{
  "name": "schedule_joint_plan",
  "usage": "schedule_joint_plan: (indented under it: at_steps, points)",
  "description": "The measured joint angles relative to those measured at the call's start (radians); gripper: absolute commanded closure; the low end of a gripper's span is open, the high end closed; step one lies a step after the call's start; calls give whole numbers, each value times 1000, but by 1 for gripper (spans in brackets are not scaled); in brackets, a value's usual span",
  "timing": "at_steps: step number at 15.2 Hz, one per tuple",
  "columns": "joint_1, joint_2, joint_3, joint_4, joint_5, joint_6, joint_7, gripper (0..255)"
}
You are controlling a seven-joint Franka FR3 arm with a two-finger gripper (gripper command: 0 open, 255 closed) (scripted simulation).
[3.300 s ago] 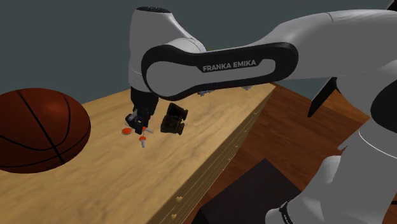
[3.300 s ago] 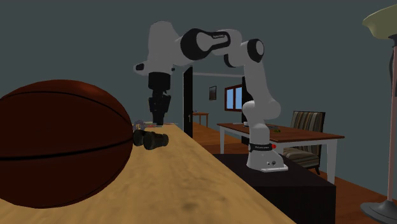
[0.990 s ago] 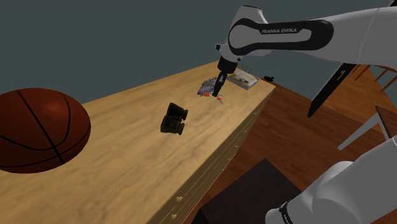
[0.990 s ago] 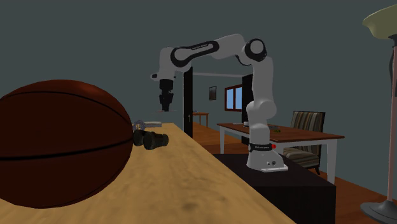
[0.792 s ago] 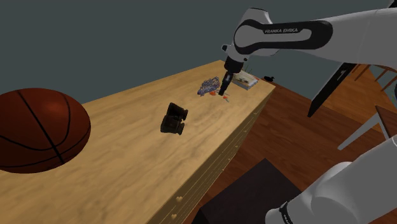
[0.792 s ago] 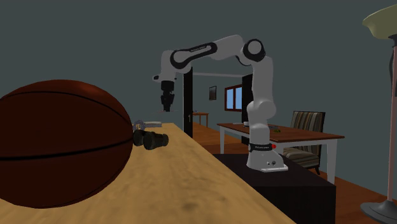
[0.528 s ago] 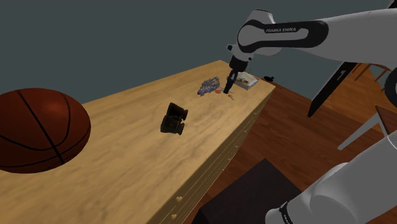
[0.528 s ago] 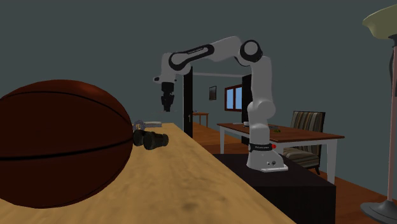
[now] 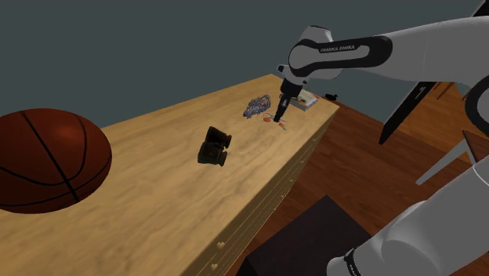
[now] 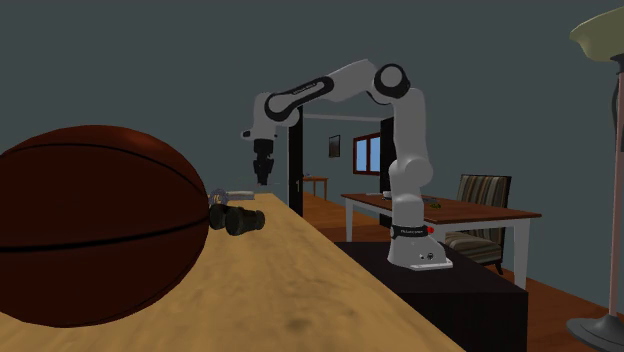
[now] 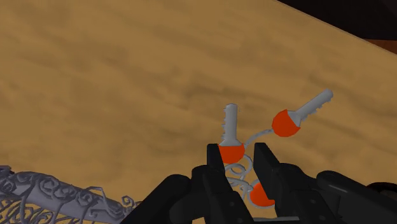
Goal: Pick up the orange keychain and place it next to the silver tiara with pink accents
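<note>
**Q:** What is the all-black two-finger gripper doing in this figure?

**A:** I am watching its jaws clamping on the orange keychain, a bunch of grey metal keys with round orange heads on a coiled grey wire. One orange head is sitting pinched between the two fingers. Its blade is pointing away from the hand, and a second key is sticking out to one side.

**Q:** Where is the keychain lying relative to the target?

**A:** In the shoulder view I am seeing the gripper hanging over the far end of the light wooden table, just beside the silver-grey wirework tiara. From the wrist camera the tiara is showing close to the fingers, apart from the keys. I cannot tell whether the keys are touching the wood.

**Q:** What else is resting on the table?

**A:** A dark brown basketball is sitting at the near end. A small black binocular-shaped object is lying between the ball and the tiara.
</note>
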Motion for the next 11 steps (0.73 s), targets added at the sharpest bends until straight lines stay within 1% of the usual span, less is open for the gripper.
schedule_joint_plan:
  at_steps: [11]
  points:
    - [0, 56, 0, -86, 14, 141, -19, 255]
